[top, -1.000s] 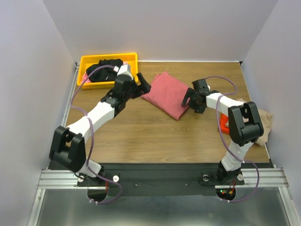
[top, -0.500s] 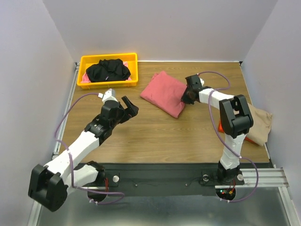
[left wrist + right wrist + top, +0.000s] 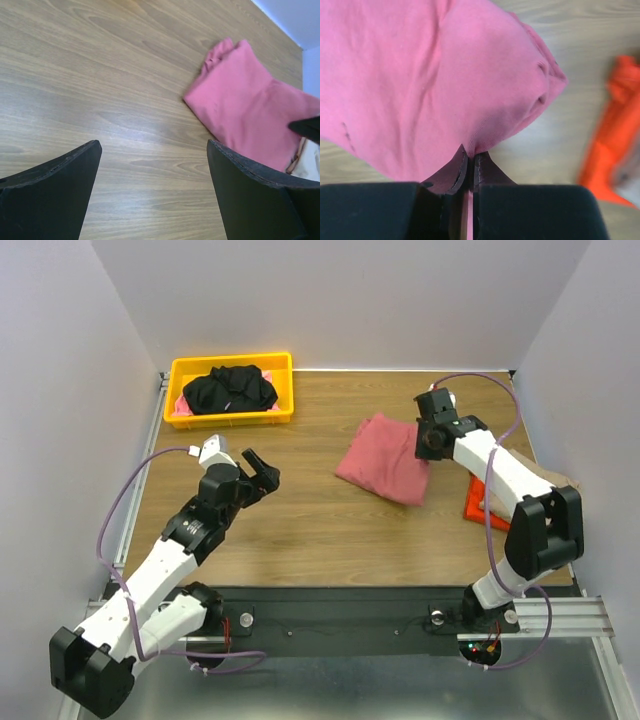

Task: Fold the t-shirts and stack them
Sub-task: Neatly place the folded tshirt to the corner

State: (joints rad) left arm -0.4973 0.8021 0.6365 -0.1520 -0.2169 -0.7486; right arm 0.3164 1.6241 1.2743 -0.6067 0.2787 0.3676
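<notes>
The right gripper (image 3: 469, 157) is clamped on a pinch of the dusty-red t-shirt (image 3: 420, 75); in the right wrist view the fingers meet with a ridge of cloth drawn up between their tips. Within the last half second the folded shirt has been dragged from the middle of the back half of the worktop (image 3: 320, 530) toward the right edge. It now lies right of centre, with the gripper over its back right corner. The fold appears to have held during the drag, although one corner is bunched.

The left gripper (image 3: 153, 145) has been withdrawn toward the near left. It is spread wide and carries nothing, with bare wood below it. The shirt is therefore handled by the right arm alone.

It is judged that the folded shirt is being carried to a stacking place at the right. The black t-shirt (image 3: 229, 389) is not yet folded and lies heaped in the yellow bin (image 3: 181, 367) at the back left corner.

Clearances:
- An orange object (image 3: 474, 506) lies just beside the shirt's right side, near the right edge. Little room is left for further travel that way.
- The centre and near left of the worktop are open for the next fold.
</notes>
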